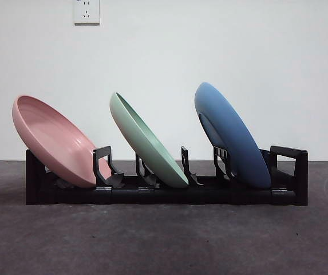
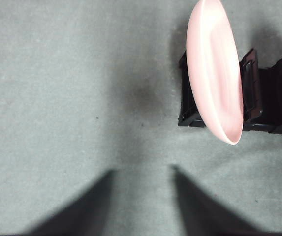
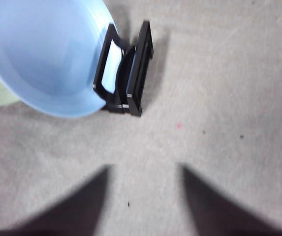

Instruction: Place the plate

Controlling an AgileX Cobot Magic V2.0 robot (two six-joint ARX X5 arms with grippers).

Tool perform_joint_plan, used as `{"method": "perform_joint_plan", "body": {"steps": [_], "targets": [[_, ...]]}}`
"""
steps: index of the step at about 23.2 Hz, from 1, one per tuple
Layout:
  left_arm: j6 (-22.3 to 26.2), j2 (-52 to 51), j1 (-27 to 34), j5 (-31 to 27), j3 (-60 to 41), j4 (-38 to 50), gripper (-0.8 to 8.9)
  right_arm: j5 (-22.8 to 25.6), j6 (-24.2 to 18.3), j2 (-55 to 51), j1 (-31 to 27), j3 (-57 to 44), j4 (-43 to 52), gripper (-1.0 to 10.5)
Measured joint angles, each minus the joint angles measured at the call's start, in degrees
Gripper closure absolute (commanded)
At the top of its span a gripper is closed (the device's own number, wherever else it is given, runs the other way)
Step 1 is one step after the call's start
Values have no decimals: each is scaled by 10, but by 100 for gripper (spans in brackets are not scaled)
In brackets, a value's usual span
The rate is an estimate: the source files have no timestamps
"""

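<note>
Plates look light, rigid, slick; pink plate [image 1: 55, 137] offers its raised rim; left gripper [image 2: 143, 196] and right gripper [image 3: 143, 196] gape empty.

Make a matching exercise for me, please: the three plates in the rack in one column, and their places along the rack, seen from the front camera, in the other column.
Column 1:
1. pink plate
2. green plate
3. blue plate

Column 2:
A. middle of the black rack
B. right end
C. left end

Pairs: 1-C, 2-A, 3-B.
</note>
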Motion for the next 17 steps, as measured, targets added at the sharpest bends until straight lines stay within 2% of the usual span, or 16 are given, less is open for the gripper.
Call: {"method": "perform_joint_plan", "body": {"steps": [4, 7, 12, 17], "targets": [[2, 0, 0, 0, 0, 0, 469, 0, 0, 4, 2, 12, -26, 603], [2, 0, 0, 0, 0, 0, 469, 0, 0, 33, 15, 58, -48, 608], [-3, 0, 0, 0, 0, 0, 469, 0, 0, 173, 69, 189, -128, 607], [-3, 0, 0, 0, 0, 0, 469, 0, 23, 299, 131, 297, -142, 608]]}}
